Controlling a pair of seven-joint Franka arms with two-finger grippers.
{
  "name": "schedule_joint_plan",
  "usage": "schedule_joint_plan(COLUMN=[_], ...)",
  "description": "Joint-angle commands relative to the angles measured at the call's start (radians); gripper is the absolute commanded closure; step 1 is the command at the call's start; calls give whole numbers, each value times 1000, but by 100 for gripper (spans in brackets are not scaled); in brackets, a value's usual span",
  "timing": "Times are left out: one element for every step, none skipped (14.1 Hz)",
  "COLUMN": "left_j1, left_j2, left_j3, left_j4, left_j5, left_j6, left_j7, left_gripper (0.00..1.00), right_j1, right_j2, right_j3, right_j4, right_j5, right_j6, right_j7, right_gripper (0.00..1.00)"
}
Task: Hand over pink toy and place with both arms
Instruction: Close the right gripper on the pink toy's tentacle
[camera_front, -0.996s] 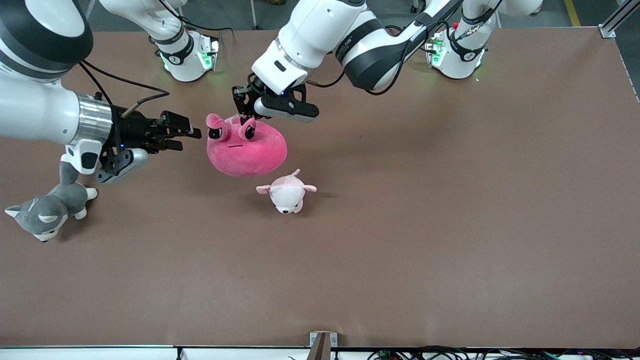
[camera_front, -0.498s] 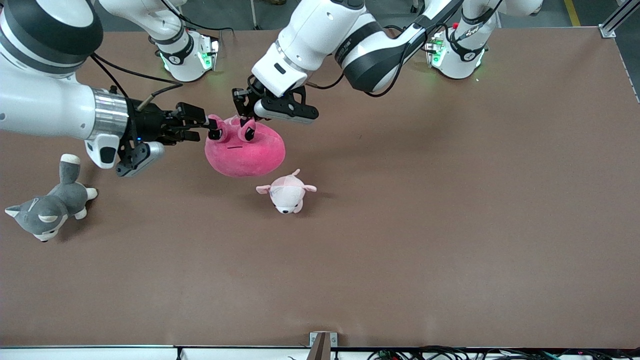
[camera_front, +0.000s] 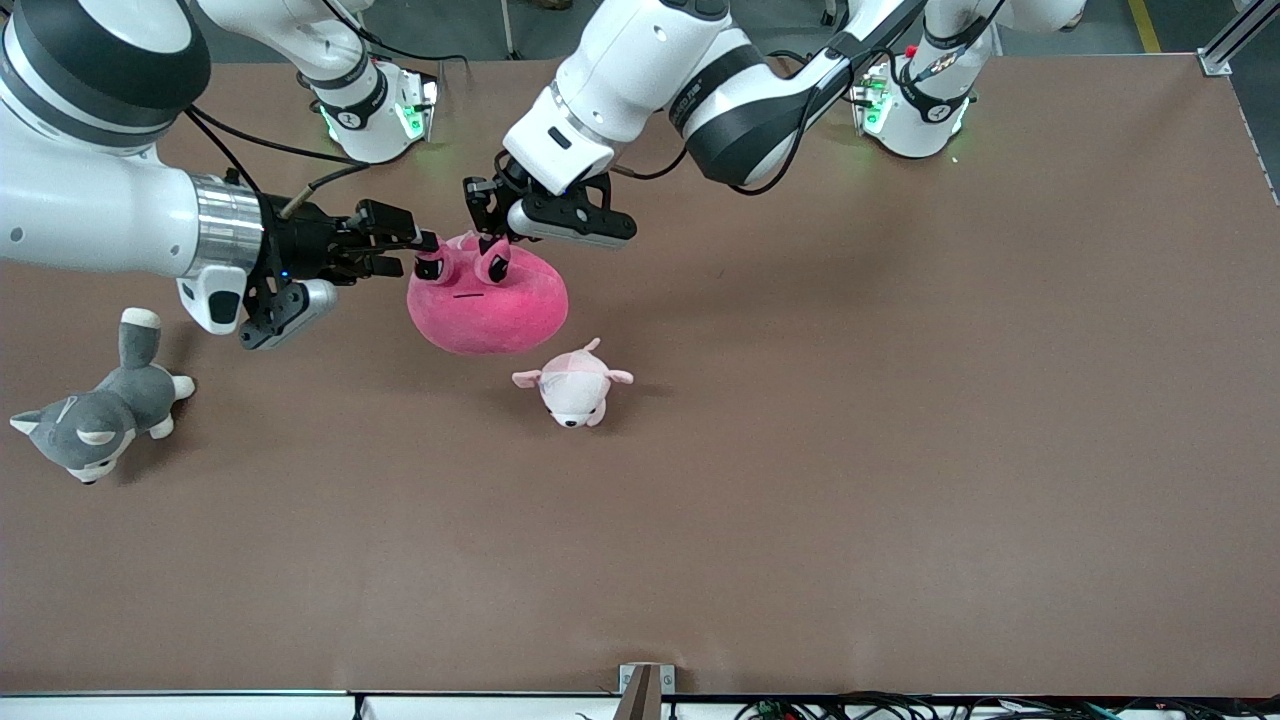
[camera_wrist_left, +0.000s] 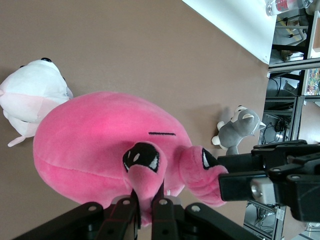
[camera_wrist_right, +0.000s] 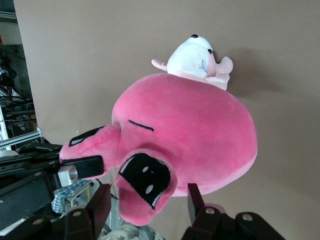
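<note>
Left tool (camera_front: 492, 222) pinches the toy (camera_front: 487, 305) aloft; right tool (camera_front: 418, 253) brackets an eye stalk, fingers apart (handover unfinished, placing left).

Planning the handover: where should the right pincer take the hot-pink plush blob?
On the free eye stalk, coming level from the right arm's end. The left pincer is shut on the other stalk of the hot-pink plush blob; the open right pincer already straddles this narrow stalk.

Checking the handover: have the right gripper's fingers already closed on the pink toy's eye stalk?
No, the right gripper stands open, its fingers either side of the pink toy's eye stalk with gaps showing.
</note>
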Motion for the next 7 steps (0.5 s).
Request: schedule_joint_plan(left_j1=[-13, -13, -13, -13, -13, -13, -13], left_j2=[15, 15, 15, 15, 15, 15, 15], left_j3=[8, 8, 8, 8, 8, 8, 8], left_j4=[34, 34, 34, 34, 34, 34, 34], left_j5=[-7, -7, -7, -7, -7, -7, -7], left_j6=[11, 11, 11, 12, 12, 20, 26], left_j7=[-8, -8, -7, -5, -3, -3, -5], left_gripper=[100, 100, 100, 100, 100, 100, 100], right_j1=[20, 22, 28, 31, 31, 31, 29], right_j2=[-2, 1, 12, 13, 15, 18, 18], right_j3=[-6, -6, -6, -6, -6, -6, -6], right_j4=[-5, -5, -5, -5, -5, -5, -3], right_j5=[16, 16, 16, 14, 13, 14, 14], right_j6=[3, 4, 9, 9, 7, 7, 9], right_j7=[13, 13, 13, 12, 10, 4, 1], right_gripper=[30, 30, 30, 30, 32, 42, 56])
